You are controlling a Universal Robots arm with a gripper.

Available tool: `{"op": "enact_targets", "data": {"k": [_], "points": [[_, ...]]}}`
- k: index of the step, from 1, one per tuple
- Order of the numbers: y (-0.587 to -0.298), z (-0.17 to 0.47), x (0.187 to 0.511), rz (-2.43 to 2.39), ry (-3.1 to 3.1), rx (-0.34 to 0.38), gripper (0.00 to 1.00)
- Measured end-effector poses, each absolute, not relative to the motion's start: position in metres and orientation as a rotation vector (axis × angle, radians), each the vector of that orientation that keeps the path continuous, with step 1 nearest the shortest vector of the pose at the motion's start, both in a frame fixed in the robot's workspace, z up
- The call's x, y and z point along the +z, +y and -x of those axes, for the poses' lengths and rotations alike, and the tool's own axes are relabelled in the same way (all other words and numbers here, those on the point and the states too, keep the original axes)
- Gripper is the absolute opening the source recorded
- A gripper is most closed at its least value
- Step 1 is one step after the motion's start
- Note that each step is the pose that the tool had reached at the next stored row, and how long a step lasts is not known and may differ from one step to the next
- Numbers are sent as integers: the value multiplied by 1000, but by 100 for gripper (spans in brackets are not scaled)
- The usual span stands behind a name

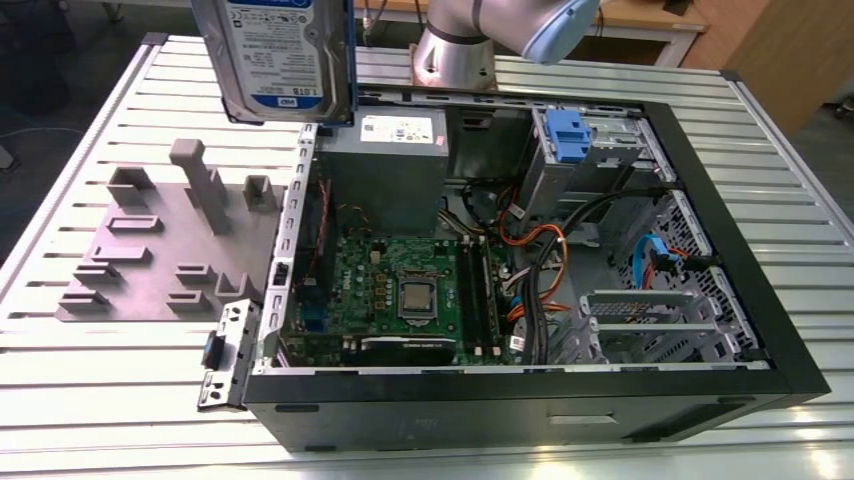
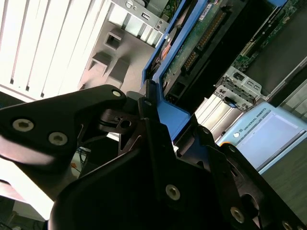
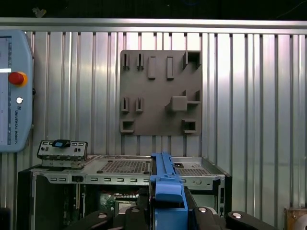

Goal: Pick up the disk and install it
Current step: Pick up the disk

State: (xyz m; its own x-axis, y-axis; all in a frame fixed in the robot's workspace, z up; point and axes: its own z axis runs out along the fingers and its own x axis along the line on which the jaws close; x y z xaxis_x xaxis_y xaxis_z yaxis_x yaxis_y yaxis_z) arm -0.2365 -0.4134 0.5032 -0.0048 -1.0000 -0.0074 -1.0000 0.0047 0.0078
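Note:
The disk hangs upright high above the table's far side, over the far left corner of the open computer case; its white-and-blue label faces the exterior camera. In both wrist views the black fingers close on the disk's blue side rail. My gripper is shut on the disk. In the second wrist view the gripper clamps the blue rail, with the disk's green circuit board beyond it. The case lies open below.
A grey fixture plate with raised blocks lies at the exterior view's left of the case. Inside the case are a grey power supply box, a drive bay with a blue clip, cables and the motherboard. A teach pendant rests on the slatted table.

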Motion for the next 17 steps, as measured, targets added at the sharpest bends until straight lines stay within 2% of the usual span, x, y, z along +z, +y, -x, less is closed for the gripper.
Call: {"op": "enact_targets", "data": {"k": [17], "points": [[-414, 221, 503, -2216, -2227, -17, 36]]}}
